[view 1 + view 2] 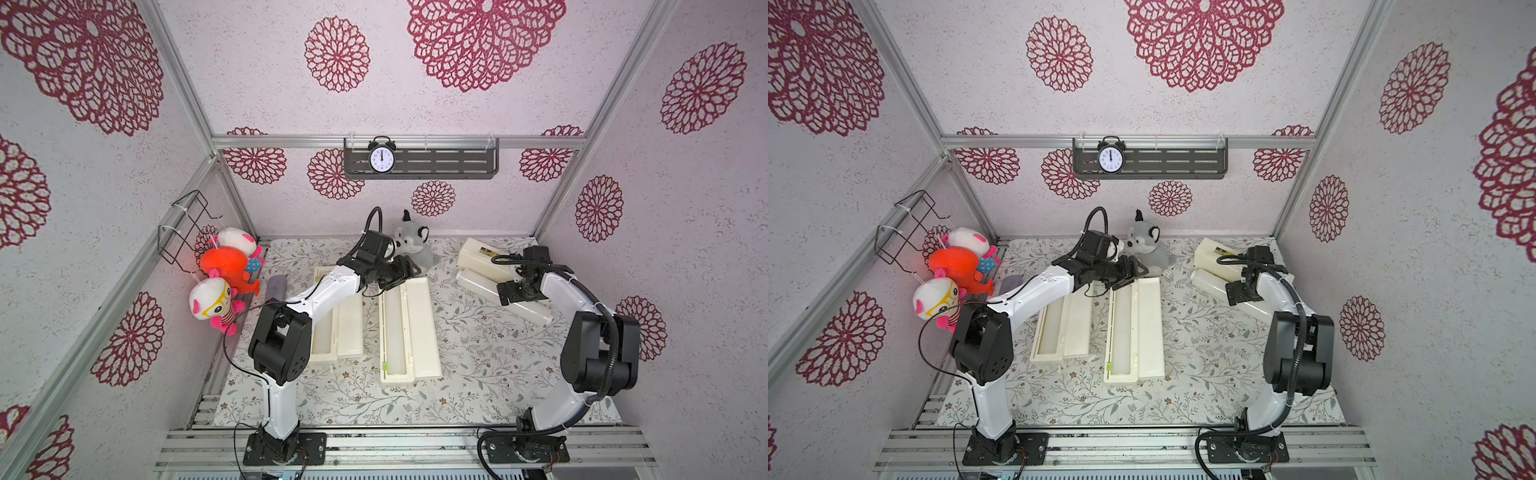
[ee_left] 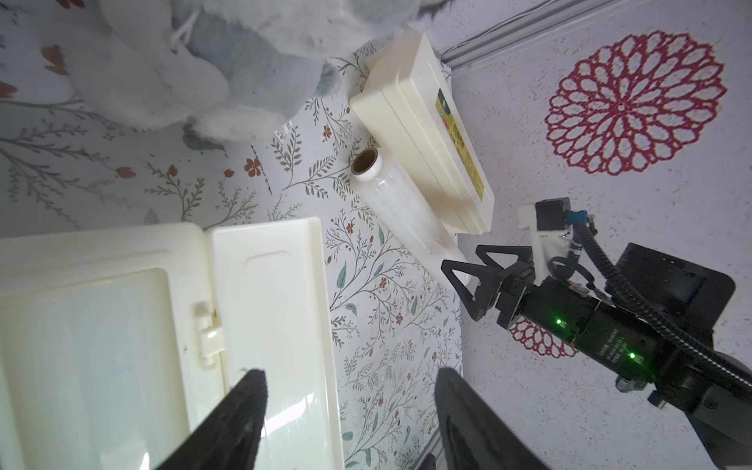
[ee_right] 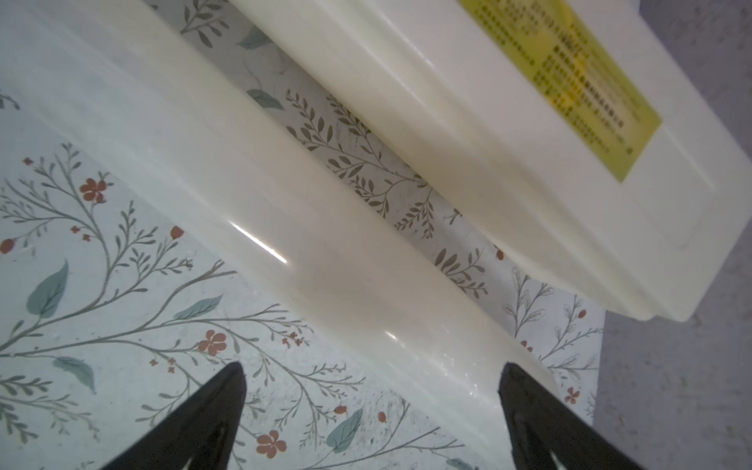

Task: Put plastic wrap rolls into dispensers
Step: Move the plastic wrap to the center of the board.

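On the floral cloth [image 1: 478, 365], the middle dispenser [image 1: 424, 324] lies open at the table's centre. Its long axis runs from 12 to 6 o'clock and its lid is folded flat toward 3 o'clock. Its trough is empty, and the green slider cutter [image 1: 385, 366] sits near the 6 o'clock end. A second open dispenser [image 1: 351, 332] lies parallel just toward 9 o'clock, partly under the left arm; what its trough holds I cannot tell. The left gripper [image 2: 350, 372] hangs over the middle dispenser's 12 o'clock end, its fingers [image 2: 244, 407] spread with nothing between them, close to the grey plush animal [image 1: 413, 245] at 12 o'clock. At about 1 o'clock the closed dispenser [image 1: 482, 259] lies slantwise, its yellow label [image 3: 590, 81] facing up. The loose roll [image 1: 534, 312] lies on the cloth around 2 o'clock, parallel to that box on its 6 o'clock side, with a narrow strip of cloth showing between them in the right wrist view. The right gripper [image 3: 373, 366] is low over the loose roll's middle with its fingers [image 3: 211, 415] spread wide, one over the cloth and the other at the roll's far edge. They are not clamping the roll; whether either touches it I cannot tell.
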Robot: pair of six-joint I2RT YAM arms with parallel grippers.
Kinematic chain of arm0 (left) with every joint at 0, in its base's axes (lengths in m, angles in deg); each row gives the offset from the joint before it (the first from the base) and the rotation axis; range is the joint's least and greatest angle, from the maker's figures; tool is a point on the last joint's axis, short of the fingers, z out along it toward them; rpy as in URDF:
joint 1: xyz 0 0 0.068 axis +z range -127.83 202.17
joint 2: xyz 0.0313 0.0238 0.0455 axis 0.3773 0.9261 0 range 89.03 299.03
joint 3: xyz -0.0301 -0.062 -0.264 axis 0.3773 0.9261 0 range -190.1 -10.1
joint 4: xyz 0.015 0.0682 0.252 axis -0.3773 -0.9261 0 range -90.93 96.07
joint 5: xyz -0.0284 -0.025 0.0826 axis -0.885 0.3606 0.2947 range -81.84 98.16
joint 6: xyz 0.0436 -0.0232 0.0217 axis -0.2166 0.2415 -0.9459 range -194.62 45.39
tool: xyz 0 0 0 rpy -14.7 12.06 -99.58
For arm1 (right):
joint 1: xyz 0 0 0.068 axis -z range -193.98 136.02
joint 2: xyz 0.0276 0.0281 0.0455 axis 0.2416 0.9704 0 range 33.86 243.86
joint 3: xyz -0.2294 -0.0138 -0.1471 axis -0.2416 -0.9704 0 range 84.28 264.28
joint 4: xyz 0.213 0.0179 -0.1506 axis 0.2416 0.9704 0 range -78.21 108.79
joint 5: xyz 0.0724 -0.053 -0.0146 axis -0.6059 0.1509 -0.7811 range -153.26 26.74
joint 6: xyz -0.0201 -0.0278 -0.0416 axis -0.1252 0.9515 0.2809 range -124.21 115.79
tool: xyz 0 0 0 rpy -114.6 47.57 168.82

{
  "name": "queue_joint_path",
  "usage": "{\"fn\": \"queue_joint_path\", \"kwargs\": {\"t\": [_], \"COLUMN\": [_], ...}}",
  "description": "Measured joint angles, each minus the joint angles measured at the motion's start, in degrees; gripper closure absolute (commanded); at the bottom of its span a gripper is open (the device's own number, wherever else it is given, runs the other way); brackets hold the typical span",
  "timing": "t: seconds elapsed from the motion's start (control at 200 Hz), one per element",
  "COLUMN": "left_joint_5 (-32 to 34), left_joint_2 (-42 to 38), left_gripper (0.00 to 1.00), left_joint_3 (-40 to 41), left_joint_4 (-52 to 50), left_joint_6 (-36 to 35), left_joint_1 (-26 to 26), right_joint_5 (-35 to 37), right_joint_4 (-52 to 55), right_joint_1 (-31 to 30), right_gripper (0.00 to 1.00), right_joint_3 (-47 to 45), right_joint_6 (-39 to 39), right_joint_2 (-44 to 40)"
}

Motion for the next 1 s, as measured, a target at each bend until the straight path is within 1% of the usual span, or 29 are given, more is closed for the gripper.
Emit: {"fn": "queue_joint_path", "kwargs": {"t": [0.24, 0.52, 0.615, 0.746, 0.861, 0.961, 1.001], "left_joint_5": [-0.8, -0.8, -0.8, -0.9, -1.3, -1.9, -2.2], "left_joint_2": [0.0, 0.0, 0.0, 0.0, 0.0, 0.0, 0.0], "left_gripper": [0.3, 0.3, 0.3, 0.3, 0.3, 0.3, 0.3], "left_joint_3": [-0.1, 1.0, 1.2, 2.3, 3.4, 4.5, 5.2], "left_joint_4": [-0.2, -0.1, 0.0, 0.6, 0.9, 1.4, 1.7], "left_joint_6": [-0.1, 0.1, 0.2, 0.5, 0.6, 0.6, 0.6], "left_joint_1": [2.2, 3.0, 3.1, 3.4, 3.8, 4.3, 4.4], "right_joint_5": [-1.6, -3.6, -5.8, -10.6, -13.7, -14.6, -14.6], "right_joint_4": [3.3, 7.6, 9.8, 10.8, 10.2, 9.9, 9.9], "right_joint_1": [0.9, 2.1, 2.1, 1.4, -1.1, -4.3, -5.7], "right_gripper": [0.02, 0.02, 0.04, 0.12, 0.17, 0.26, 0.31], "right_joint_3": [7.8, 10.6, 12.7, 12.5, 9.6, 7.0, 6.2], "right_joint_6": [8.3, 12.9, 13.9, 14.1, 12.7, 10.5, 9.5], "right_joint_2": [8.1, 14.5, 15.7, 15.5, 13.9, 12.5, 12.3]}}
